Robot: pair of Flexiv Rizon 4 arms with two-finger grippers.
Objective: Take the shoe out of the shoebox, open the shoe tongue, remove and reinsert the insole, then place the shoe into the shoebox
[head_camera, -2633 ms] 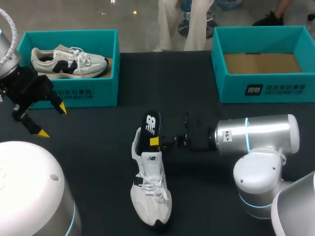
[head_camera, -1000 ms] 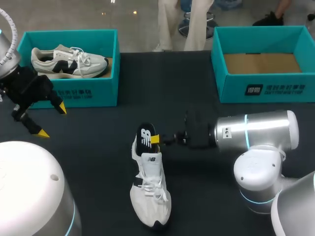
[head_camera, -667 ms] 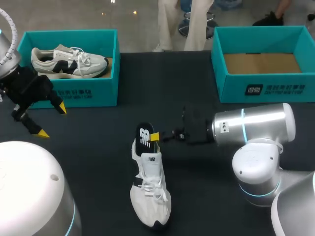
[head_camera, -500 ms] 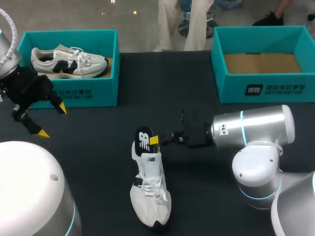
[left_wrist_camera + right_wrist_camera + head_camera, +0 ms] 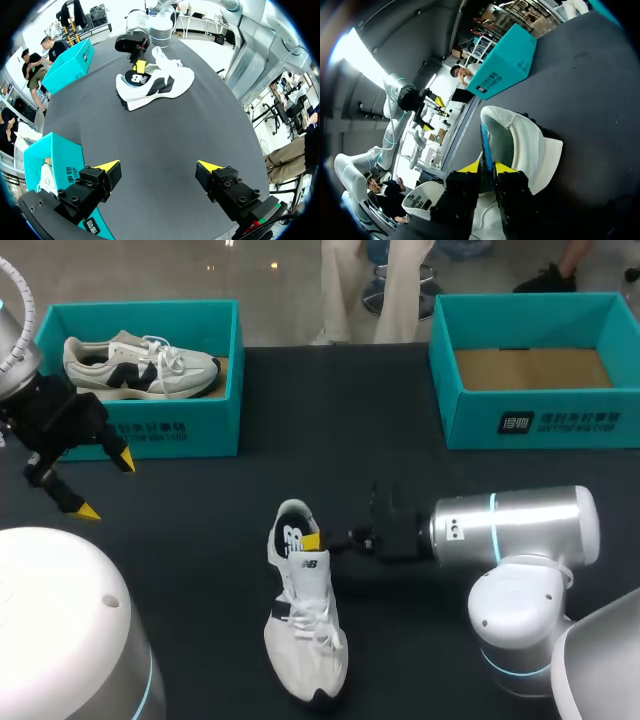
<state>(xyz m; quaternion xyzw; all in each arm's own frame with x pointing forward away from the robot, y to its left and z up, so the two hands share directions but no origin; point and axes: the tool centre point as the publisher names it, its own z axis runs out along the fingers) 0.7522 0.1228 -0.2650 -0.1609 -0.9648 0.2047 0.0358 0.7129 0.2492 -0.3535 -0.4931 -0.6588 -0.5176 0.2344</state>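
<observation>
Two right fingers [image 5: 506,168] level, tight on the insole [image 5: 485,142]; left fingers [image 5: 106,166] apart

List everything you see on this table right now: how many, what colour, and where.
white shoe: one, white with black trim, on the table near the middle, toe toward the robot.
insole: one, black, standing in the white shoe's heel opening.
left shoebox: one, teal, far left of the table.
second shoe: one, cream and black, inside the left shoebox.
right shoebox: one, teal, far right, only its brown floor showing inside.
table: one, black.
left end effector: one, black with yellow tips, open, hovering in front of the left shoebox.
right end effector: one, black with yellow tips, shut on the insole at the shoe's heel.
</observation>
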